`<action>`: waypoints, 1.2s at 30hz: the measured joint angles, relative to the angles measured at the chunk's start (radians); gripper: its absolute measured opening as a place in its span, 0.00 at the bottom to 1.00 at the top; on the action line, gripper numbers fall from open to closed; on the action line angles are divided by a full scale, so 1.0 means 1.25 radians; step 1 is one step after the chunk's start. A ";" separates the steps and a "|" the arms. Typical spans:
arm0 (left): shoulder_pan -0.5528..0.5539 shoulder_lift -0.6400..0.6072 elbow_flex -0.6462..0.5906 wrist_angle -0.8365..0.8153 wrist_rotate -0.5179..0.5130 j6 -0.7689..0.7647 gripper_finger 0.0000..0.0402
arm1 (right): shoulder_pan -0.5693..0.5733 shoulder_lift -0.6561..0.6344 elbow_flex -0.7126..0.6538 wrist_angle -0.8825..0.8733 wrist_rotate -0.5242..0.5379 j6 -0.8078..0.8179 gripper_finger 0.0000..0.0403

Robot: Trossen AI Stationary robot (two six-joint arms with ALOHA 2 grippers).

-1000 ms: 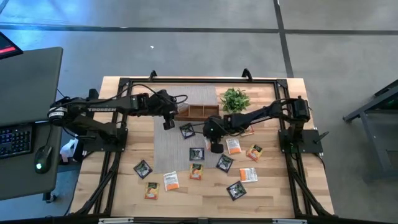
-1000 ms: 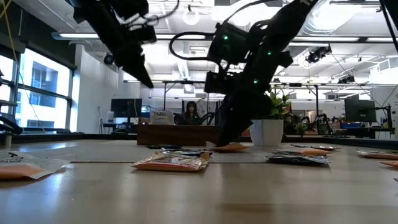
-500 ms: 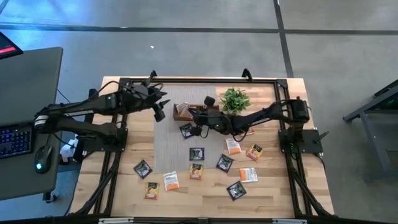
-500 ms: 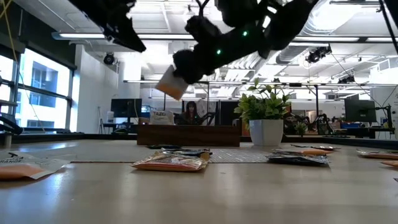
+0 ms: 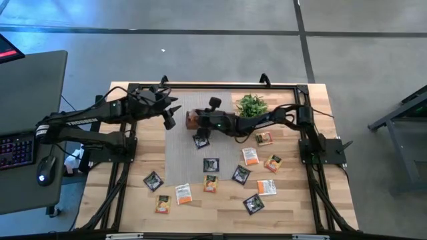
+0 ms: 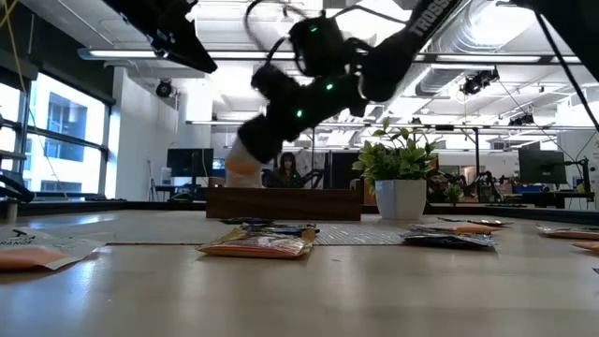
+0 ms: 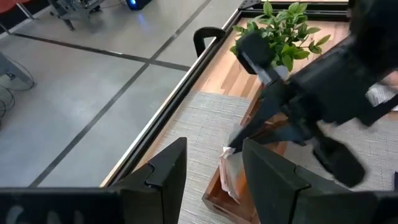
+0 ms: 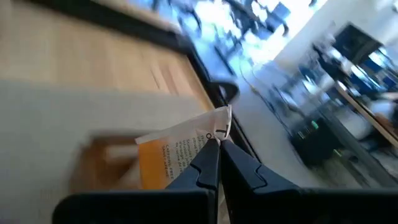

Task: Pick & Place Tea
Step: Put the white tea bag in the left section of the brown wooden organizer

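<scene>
One flat white-and-orange paper tea sachet [image 8: 180,152], frame centre, pinched at corner by closed right gripper [image 8: 219,144] over wooden tray [image 5: 193,119]. Light, floppy, likely slippery; edge grip suits. Left gripper [image 7: 211,168] parted, empty, upper left.

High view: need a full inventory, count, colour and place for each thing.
Table: one, light wood, under everything.
Mat: one, grey, table centre.
Tray: one, brown wood, back of the mat.
Plant: one, green, white pot, right of the tray.
Black sachets: five, loose on mat and table front.
Orange and white sachets: seven, loose, mostly front and right.
Held sachet: one, white and orange, at the tray's left end.
Desk: one, dark, left of the table, with keyboard and mouse.
Left hand: open, empty, left of the tray.
Right hand: shut on the held sachet.
</scene>
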 joint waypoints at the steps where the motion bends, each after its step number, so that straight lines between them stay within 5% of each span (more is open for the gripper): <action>1: 0.000 0.000 0.000 -0.002 0.000 0.000 0.38 | -0.001 0.003 0.011 -0.028 0.009 0.000 0.01; 13: 0.000 0.000 0.000 -0.005 -0.003 0.000 0.38 | -0.035 0.003 0.022 -0.115 -0.157 -0.015 0.05; 27: 0.000 0.000 0.000 -0.015 0.005 -0.013 0.38 | -0.029 0.001 0.022 -0.077 -0.102 -0.023 0.40; 31: 0.000 0.000 0.000 -0.061 0.112 -0.045 0.38 | 0.002 -0.020 0.022 -0.082 -0.095 -0.059 0.43; 36: -0.005 0.000 -0.009 -0.149 0.469 -0.082 0.38 | 0.056 -0.085 0.022 -0.179 -0.104 -0.036 0.41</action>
